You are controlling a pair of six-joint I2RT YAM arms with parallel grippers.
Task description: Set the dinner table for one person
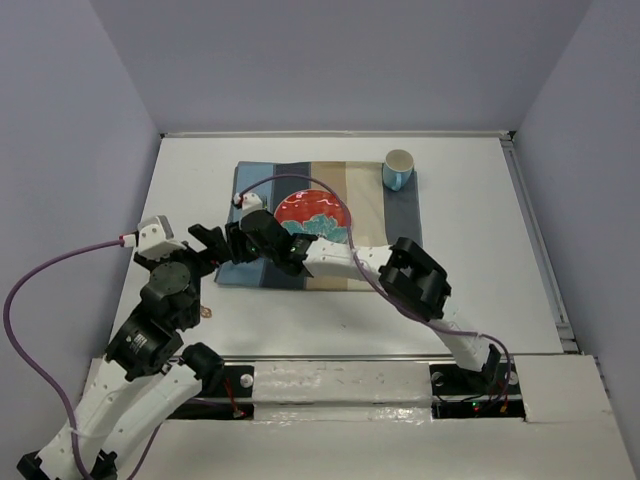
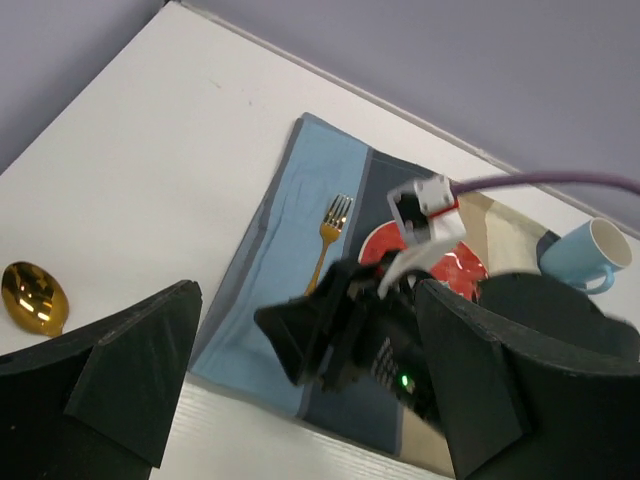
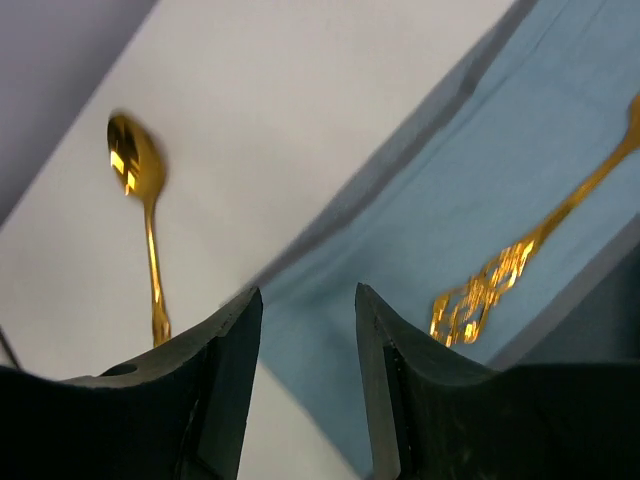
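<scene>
A striped cloth placemat (image 1: 372,215) lies on the white dinner table (image 1: 480,280). On it are a red patterned plate (image 1: 312,215) and a light-blue cup (image 1: 398,170). A gold fork (image 2: 330,235) lies on the placemat's blue left strip; its ornate handle (image 3: 520,265) is right of my right gripper (image 3: 308,300). That gripper hangs open over the placemat's near-left edge with nothing between its fingers. A gold spoon (image 3: 145,220) lies on the bare table left of the placemat. My left gripper (image 2: 300,400) stands wide open and empty just left of the right gripper (image 2: 330,330).
The two grippers sit close together at the placemat's near-left corner (image 1: 225,270). The spoon (image 1: 206,312) rests beside the left arm's wrist. The right arm (image 1: 415,280) stretches across the placemat's front edge. Grey walls close off the table's sides and back.
</scene>
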